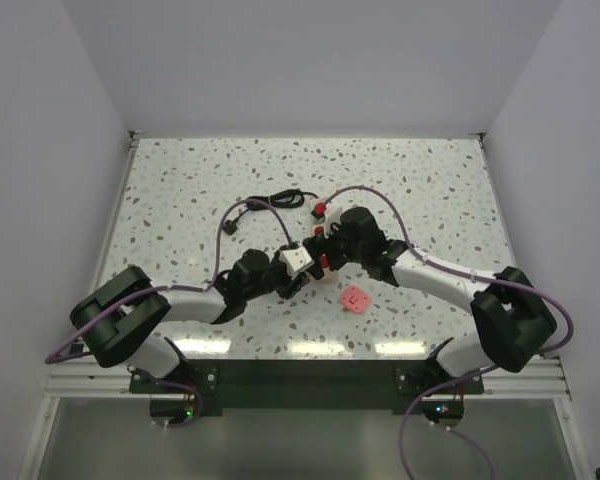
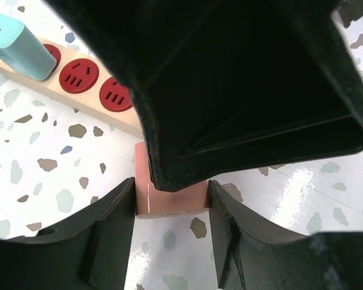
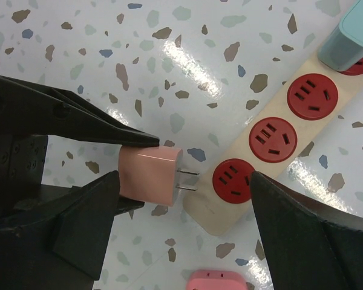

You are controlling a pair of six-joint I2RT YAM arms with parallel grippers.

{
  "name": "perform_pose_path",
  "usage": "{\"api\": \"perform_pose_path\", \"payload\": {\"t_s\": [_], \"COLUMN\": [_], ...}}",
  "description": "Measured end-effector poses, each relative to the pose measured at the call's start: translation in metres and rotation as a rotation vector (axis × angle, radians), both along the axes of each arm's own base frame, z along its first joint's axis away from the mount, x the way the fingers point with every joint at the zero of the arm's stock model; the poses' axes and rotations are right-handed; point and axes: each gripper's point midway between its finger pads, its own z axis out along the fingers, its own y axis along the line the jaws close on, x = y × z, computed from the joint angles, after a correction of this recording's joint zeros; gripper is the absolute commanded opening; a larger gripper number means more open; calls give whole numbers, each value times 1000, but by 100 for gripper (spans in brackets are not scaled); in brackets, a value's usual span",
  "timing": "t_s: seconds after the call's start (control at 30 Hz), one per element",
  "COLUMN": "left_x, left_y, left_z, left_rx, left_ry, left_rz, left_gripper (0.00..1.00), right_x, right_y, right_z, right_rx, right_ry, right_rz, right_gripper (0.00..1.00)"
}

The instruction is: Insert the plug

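Holding the pink plug (image 3: 148, 175) clamped in the left gripper (image 2: 171, 202) jaws, you're just short of the power strip (image 3: 302, 130) lying on the worktop (image 3: 169, 48). The prongs (image 3: 187, 179) point mostly sideways, in the air above the strip, not into the end red socket (image 3: 232, 180). I can't tell whether prongs and slots match in roll. The right gripper (image 1: 332, 248) jaws stand wide, gripping nothing, over the strip's end. The left arm makes this move: hold the plug out for the right gripper to close on, then let go. The strip may slide unless the left arm braces it.
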Motion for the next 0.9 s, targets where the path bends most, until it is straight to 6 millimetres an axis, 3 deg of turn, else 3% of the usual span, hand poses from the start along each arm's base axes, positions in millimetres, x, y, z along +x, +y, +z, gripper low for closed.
{"api": "perform_pose_path", "payload": {"t_s": [0.3, 0.43, 0.77, 0.9], "left_x": [4, -2, -5, -2], "left_y": [7, 11, 18, 20], "left_z": [1, 9, 20, 20], "left_rx": [-1, -18, -28, -17], "left_ry": [-10, -41, -111, -125], "left_rz": [13, 1, 0, 13], "left_gripper": [0, 0, 0, 3], "right_x": [4, -5, -10, -11], "right_y": [13, 25, 36, 38], "right_z": [-7, -15, -8, -7], "right_rx": [-7, -14, 13, 14], "right_ry": [23, 40, 42, 32], "right_rz": [31, 91, 145, 157], "right_gripper": [89, 89, 88, 66]}}
